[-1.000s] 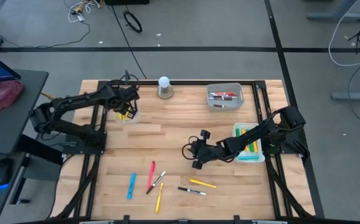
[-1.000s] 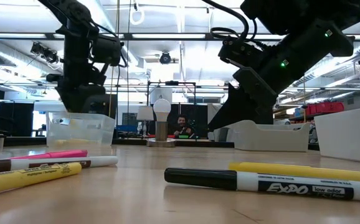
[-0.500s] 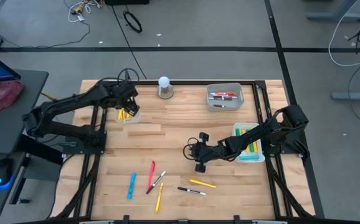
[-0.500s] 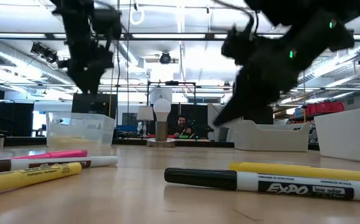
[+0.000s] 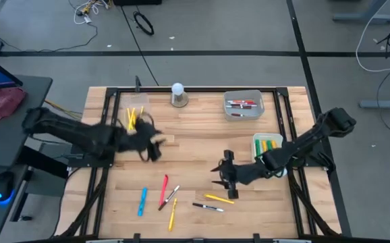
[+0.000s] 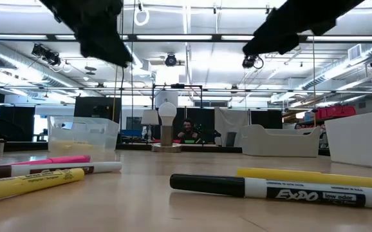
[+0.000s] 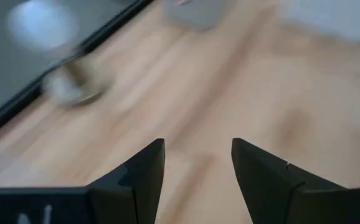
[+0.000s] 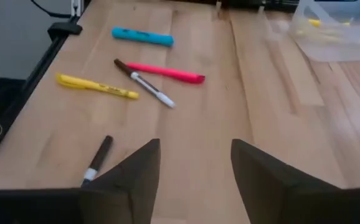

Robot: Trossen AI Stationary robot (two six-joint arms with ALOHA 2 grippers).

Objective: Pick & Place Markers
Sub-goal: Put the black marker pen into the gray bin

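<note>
The scene is evenly and brightly lit from above; in the low view, long ceiling strip lights (image 6: 192, 37) are seen glaring white. Only soft, short shadows are cast on the wooden table (image 5: 195, 138). The left arm (image 5: 87, 137) is smeared by motion blur in the high view, and the whole left wrist view is streaked. In the low view, the nearest black marker (image 6: 269, 188) is rendered sharp, while both arms appear as dark silhouettes.
</note>
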